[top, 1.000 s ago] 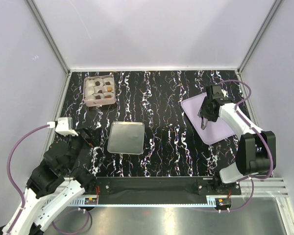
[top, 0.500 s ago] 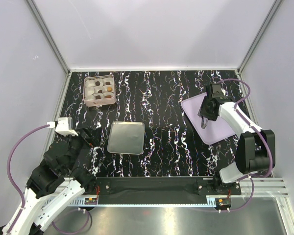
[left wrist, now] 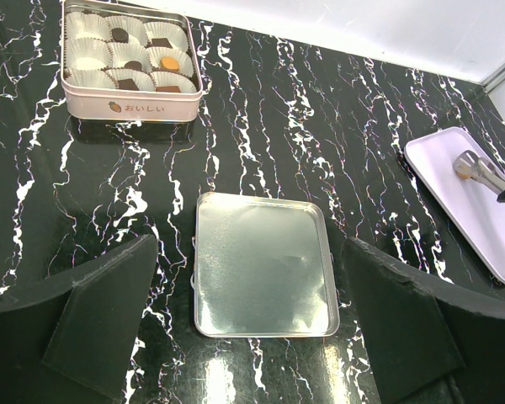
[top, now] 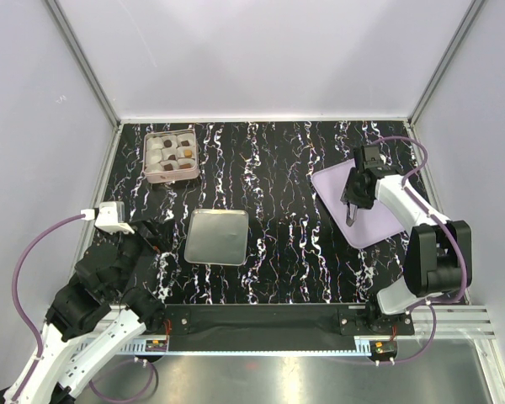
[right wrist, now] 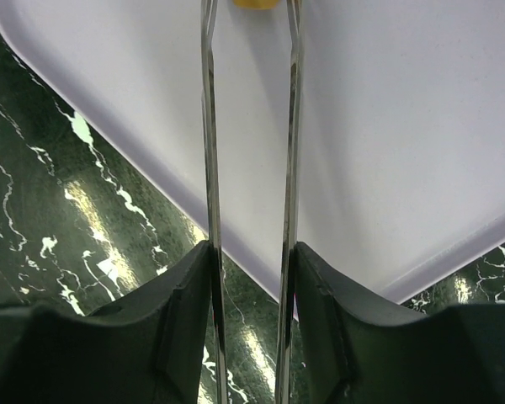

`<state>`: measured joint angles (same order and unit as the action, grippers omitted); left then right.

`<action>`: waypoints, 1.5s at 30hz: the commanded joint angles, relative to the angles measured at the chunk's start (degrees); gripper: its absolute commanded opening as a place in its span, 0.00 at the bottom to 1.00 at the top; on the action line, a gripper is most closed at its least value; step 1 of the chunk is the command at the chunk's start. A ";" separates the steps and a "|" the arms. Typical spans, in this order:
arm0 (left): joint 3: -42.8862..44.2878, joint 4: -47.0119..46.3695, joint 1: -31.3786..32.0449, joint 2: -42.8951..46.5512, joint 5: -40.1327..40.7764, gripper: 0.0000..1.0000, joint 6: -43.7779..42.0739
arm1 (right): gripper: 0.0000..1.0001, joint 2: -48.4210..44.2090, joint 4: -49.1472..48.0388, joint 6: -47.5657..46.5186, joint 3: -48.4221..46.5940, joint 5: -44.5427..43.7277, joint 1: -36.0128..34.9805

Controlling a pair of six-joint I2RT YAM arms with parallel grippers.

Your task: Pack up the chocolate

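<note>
The right claw [right wrist: 251, 261] pinches a pair of steel tongs [right wrist: 210, 151] between its fingers. The blades run out over a lilac tray [right wrist: 387, 126] at the right of the table [top: 286, 177]. The right wrist view shows a tan-gold chocolate [right wrist: 257, 2] lying between the blade tips at the top edge. Whether the blades press on it cannot be told. From above, the tongs are only a thin dark sliver and that lump is not visible.

The left claw [left wrist: 252, 324] stands wide open and holds nothing, at the near left. The left wrist view looks down on a bare silver lid [left wrist: 261, 261], which lies flat near the middle. Far left sits a pink tin [left wrist: 130, 108] of white paper cups [left wrist: 88, 25]; several hold dark chocolates and one holds a gold one. The tin's wall reads "おいしい" beside a small brown mark.

Against a second ago, the right arm has barely shifted over the tray. The tin, the lid and the left arm lie as before.
</note>
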<state>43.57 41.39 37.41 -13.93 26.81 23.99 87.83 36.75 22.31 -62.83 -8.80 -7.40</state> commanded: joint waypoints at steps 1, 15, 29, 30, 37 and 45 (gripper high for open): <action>0.02 -2.80 -0.05 0.22 0.44 0.99 0.18 | 0.48 0.94 1.39 -1.56 -1.24 0.97 0.37; -0.07 -3.15 -0.05 -0.13 0.26 0.99 0.09 | 0.45 2.43 2.80 -3.32 -2.39 2.12 0.45; -0.07 -2.98 -0.05 0.40 0.53 0.99 0.27 | 0.40 0.76 5.17 -3.94 -4.75 1.59 0.45; -0.07 -2.98 -0.05 0.31 0.53 0.99 0.27 | 0.40 0.59 5.52 -3.85 -5.11 1.50 0.37; 0.02 -2.80 -0.05 0.13 0.70 0.99 0.36 | 0.39 0.15 7.28 -3.67 -7.75 2.99 0.37; 0.11 -2.98 -0.05 -0.21 0.88 0.99 0.27 | 0.39 0.06 7.54 -2.88 -10.47 6.15 0.45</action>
<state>43.57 41.39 37.41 -13.93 26.83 24.01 90.11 44.05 19.11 -69.78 -5.04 -7.31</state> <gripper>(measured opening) 0.988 0.400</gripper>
